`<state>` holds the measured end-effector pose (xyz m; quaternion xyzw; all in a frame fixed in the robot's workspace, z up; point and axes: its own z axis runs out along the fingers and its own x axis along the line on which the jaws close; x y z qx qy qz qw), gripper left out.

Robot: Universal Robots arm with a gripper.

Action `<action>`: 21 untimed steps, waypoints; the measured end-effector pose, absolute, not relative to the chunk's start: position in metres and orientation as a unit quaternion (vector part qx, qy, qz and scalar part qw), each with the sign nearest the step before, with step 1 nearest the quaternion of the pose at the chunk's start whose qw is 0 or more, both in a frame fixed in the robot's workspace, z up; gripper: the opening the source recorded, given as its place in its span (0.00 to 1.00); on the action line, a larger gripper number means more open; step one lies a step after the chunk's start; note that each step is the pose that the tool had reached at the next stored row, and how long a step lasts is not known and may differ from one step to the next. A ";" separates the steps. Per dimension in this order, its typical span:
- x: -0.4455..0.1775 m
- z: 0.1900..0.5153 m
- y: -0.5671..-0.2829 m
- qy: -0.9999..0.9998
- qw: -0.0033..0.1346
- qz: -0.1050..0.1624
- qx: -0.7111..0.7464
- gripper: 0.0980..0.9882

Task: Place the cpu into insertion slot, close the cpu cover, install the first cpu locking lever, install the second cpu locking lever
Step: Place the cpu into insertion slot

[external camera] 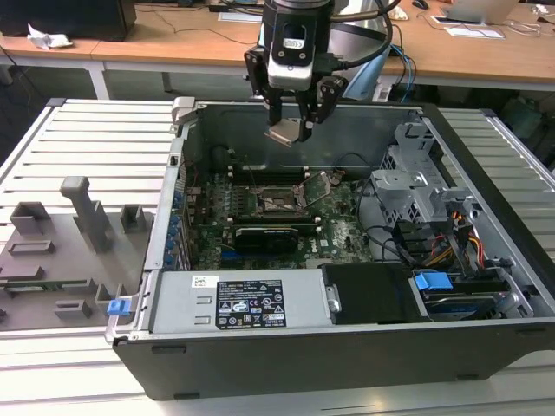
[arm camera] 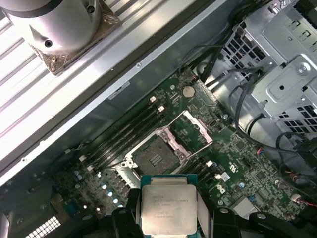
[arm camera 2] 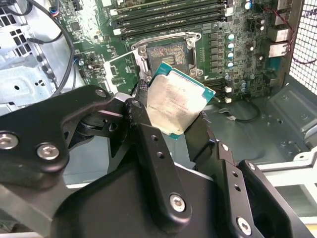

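Exterior view, cpu (external camera: 285,133) in fingers (external camera: 275,111), above mobo (external camera: 340,230)

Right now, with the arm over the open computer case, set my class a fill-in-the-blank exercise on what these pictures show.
1. The tool is shut on the ____, a silvery square chip.
2. The chip hangs ____ the motherboard, not touching it.
3. The insertion slot is ____: no chip sits in it.
4. The cpu cover is swung ____.
Missing words: cpu; above; empty; open.
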<state>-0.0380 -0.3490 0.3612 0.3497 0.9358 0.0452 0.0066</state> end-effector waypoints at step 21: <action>-0.038 0.359 -0.349 0.911 0.010 0.045 0.410 0.50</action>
